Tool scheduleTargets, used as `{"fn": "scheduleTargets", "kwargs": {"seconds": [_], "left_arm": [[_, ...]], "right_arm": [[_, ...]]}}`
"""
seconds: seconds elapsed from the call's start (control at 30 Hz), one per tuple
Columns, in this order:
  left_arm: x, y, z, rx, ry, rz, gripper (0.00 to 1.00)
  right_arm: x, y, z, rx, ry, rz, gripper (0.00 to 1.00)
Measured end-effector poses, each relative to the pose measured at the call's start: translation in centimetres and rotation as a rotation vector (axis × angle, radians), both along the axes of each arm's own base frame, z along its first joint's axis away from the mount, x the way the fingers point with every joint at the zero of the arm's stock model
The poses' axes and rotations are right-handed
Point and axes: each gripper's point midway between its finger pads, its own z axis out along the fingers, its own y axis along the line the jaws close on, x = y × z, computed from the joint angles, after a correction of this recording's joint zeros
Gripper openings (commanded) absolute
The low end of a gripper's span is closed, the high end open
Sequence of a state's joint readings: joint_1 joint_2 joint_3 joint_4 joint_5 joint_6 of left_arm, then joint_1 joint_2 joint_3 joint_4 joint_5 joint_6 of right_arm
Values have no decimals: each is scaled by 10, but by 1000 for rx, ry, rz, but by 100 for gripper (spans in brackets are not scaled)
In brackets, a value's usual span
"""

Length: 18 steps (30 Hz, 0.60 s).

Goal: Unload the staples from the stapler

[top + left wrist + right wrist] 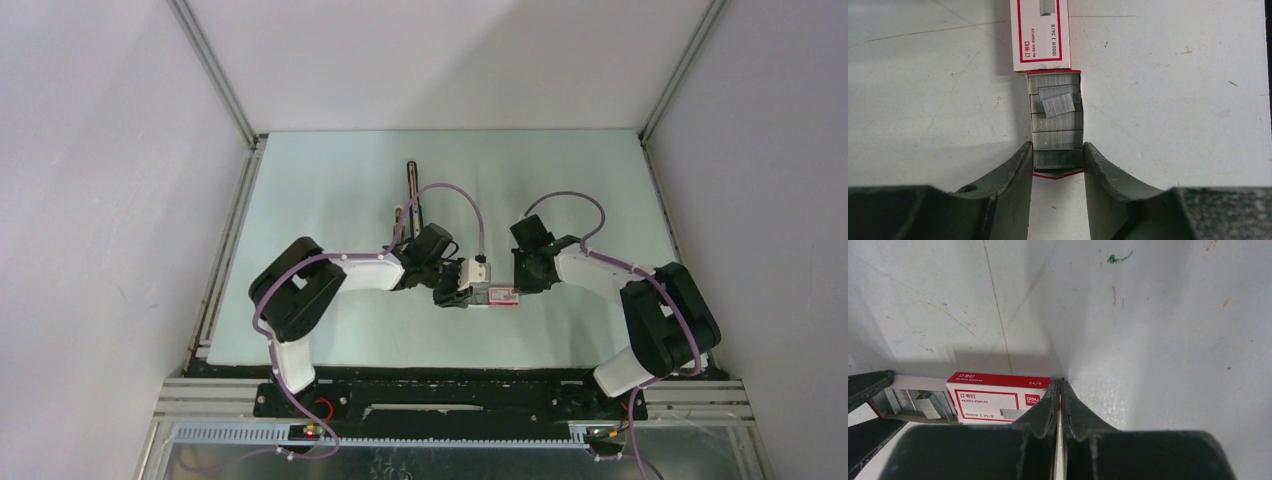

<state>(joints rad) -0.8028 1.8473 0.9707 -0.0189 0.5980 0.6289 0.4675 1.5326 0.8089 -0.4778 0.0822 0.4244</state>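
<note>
The stapler (411, 195), a long thin black bar, lies on the far middle of the table, behind my left wrist. A short pale strip (399, 217), possibly the staples, lies against its left side; it is too small to be sure. My left gripper (455, 292) (1057, 147) is shut on the near end of a grey tray (1055, 127) of staple strips, pulled out of its red-and-white box (1040, 35). My right gripper (520, 283) (1061, 382) is shut on the right end of the box (998, 397).
One loose staple strip (1058, 104) lies tilted on the others in the tray. The left gripper's fingers (868, 385) show at the left edge of the right wrist view. White walls close in the table (330, 180) on three sides.
</note>
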Motion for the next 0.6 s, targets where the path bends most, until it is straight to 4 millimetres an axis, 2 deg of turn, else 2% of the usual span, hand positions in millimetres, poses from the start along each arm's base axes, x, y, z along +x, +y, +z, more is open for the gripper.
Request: {"fn": "scheduleTargets", "kwargs": {"seconds": [0.6], "left_arm": [[0, 0, 0, 1, 0, 0, 42]], "right_arm": [[6, 13, 3, 29, -36, 103, 9]]}}
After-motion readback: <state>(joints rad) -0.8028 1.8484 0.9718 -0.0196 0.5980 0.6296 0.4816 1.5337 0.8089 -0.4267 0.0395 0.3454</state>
